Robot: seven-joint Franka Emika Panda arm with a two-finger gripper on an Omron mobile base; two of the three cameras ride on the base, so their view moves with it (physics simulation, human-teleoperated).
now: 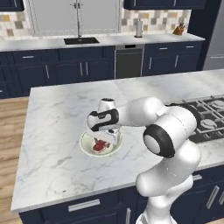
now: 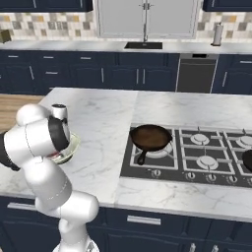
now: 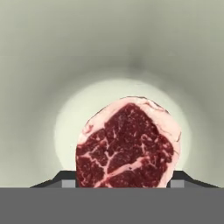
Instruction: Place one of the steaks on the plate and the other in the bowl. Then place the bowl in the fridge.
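Marble runs across the whole island desk (image 1: 57, 113), with navy cabinets and a sink along the far wall. Around the middle of that desk's depth sits the cream bowl (image 1: 86, 146), and one steak (image 3: 127, 144) lies in it: from the hand view the red marbled slab rests on the pale bowl floor, framed by the two dark finger tips at either side. The claw (image 1: 106, 141) hangs right over the bowl, reaching down into it. Its jaws stand fairly wide, one on each side of the meat; whether they press the steak or have just let it lie, I cannot tell from where I stand.

So the bowl half of the sorting looks done, or nearly so. I see no second steak and no plate from these angles, so I cannot say whether that part is finished. A black skillet (image 2: 150, 138) sits on the gas hob (image 2: 197, 152) to the right. A sliver of grey fridge (image 1: 216, 39) shows at the far right corner, well apart from the bowl, so carrying the bowl over there is plainly left to do.
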